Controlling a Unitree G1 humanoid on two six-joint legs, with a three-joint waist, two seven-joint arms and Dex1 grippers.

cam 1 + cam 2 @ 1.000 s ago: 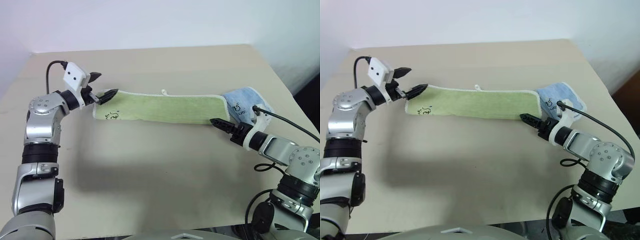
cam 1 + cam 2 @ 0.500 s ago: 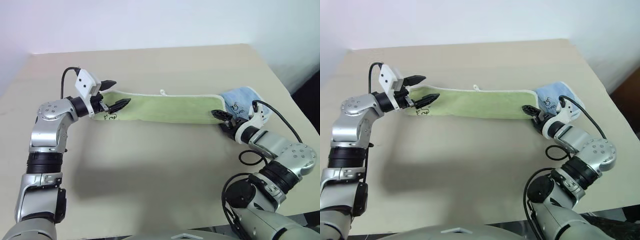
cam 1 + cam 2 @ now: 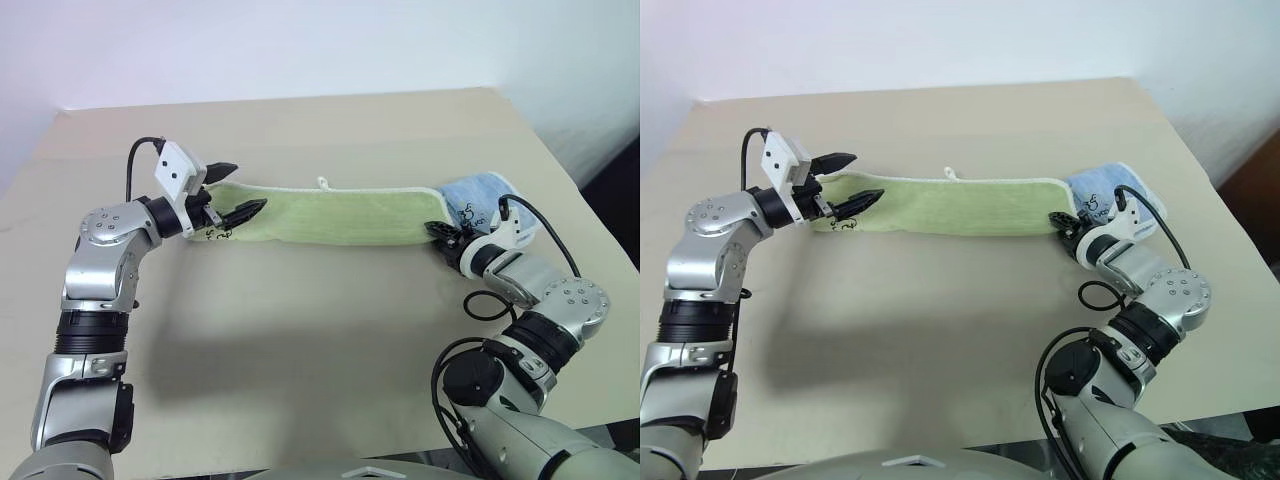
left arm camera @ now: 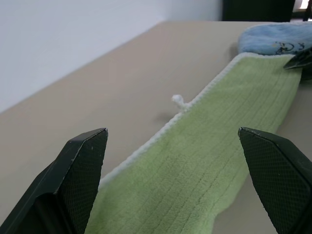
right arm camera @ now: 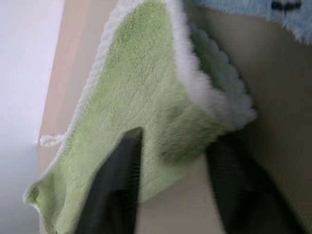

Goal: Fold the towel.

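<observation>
We note a plain beige desk (image 3: 330, 330), matte, its far edge against a pale wall. On it lies the towel (image 3: 330, 215), long, yellow-green, stretched flat left to right across the middle, white edging, a small loop on its far edge, a dark mark at its left end. At its right end lies a light blue towel (image 3: 490, 200), just beside it.

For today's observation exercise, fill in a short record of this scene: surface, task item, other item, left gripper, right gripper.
surface: beige table
task item: green towel, laid out flat and long
other item: blue towel, at the green towel's right end
left gripper: open, over the towel's left end
right gripper: fingers astride the towel's right corner, grip unclear
</observation>
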